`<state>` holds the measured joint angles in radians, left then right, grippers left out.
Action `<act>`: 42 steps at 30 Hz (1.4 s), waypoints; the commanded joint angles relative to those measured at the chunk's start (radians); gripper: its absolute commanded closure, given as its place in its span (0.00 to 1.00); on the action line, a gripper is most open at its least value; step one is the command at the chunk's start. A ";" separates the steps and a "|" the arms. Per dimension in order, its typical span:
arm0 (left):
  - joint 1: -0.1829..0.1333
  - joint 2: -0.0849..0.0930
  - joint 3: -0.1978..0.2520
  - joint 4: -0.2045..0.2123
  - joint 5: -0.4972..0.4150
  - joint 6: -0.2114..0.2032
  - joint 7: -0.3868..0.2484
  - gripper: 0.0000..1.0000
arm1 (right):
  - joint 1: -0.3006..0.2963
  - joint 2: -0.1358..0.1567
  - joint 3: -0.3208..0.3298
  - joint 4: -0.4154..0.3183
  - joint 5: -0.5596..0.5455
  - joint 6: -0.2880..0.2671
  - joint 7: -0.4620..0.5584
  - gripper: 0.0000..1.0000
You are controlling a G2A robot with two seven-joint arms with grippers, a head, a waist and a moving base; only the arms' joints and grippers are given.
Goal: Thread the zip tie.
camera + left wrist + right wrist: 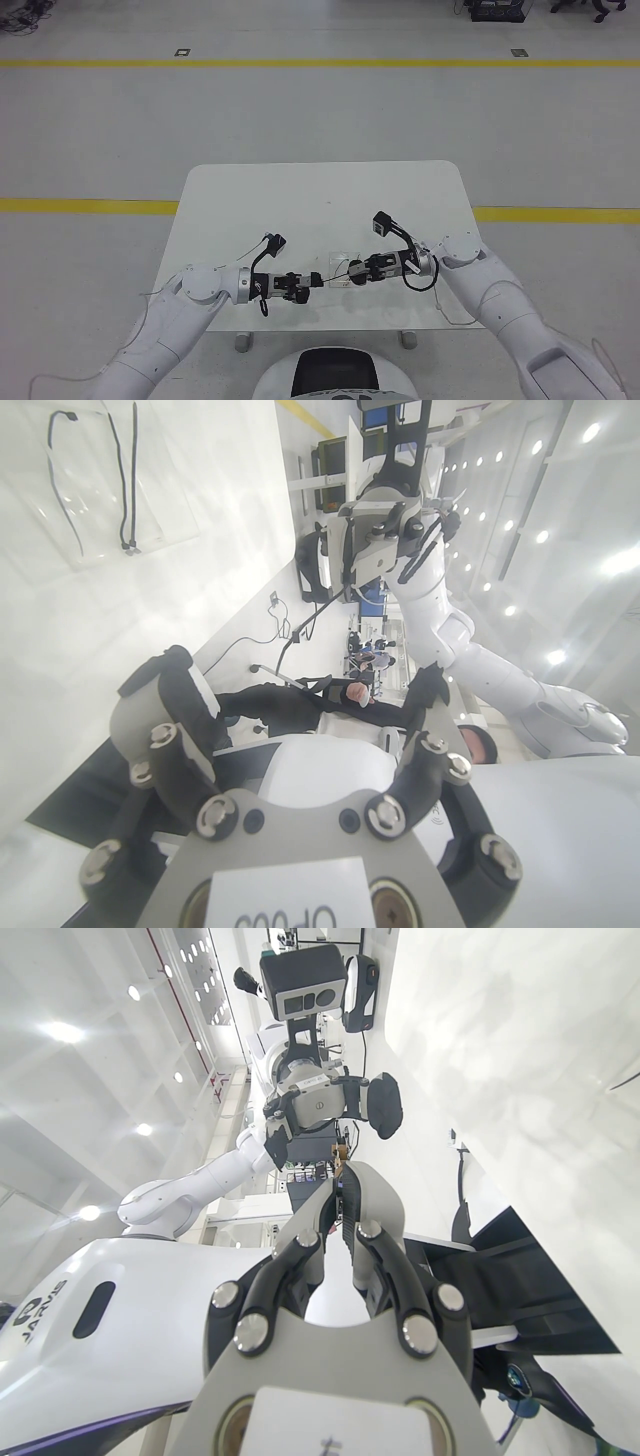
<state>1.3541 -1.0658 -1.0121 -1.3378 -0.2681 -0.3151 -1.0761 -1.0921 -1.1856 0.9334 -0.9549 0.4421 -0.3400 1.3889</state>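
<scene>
Lying in a shallow clear plastic tray (162,495), three thin black plastic zip ties (129,548) sit loose. Two run side by side with their heads together near one tray edge, and the third curves apart from them toward the opposite side. Beneath the tray is a white rounded-corner table (300,195).

The left gripper (300,662) sits just beside the tray on the robot's left and points across it. Its two black-padded fingers (172,695) are spread wide apart with nothing between them. The same spread shows in the right wrist view (330,1123), where each pad stands well clear of the other.

The right gripper (345,1173) is at the tray's opposite side, facing the left one over the tray. Its ribbed pads (352,1200) are drawn together until the tips nearly meet. They pinch a thin black zip tie.

From above, the two grippers (306,283) (353,270) lie close on either side of the tray (340,262), tips toward each other but apart.
</scene>
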 commanded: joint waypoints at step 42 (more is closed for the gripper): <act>0.003 -0.036 0.083 0.061 -0.292 -0.025 0.171 0.00 | -0.095 0.005 0.034 -0.133 0.071 0.013 -0.091 1.00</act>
<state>1.3572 -1.1015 -0.9312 -1.2754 -0.5592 -0.3400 -0.9035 -1.1870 -1.1803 0.9688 -1.0874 0.5134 -0.3268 1.2987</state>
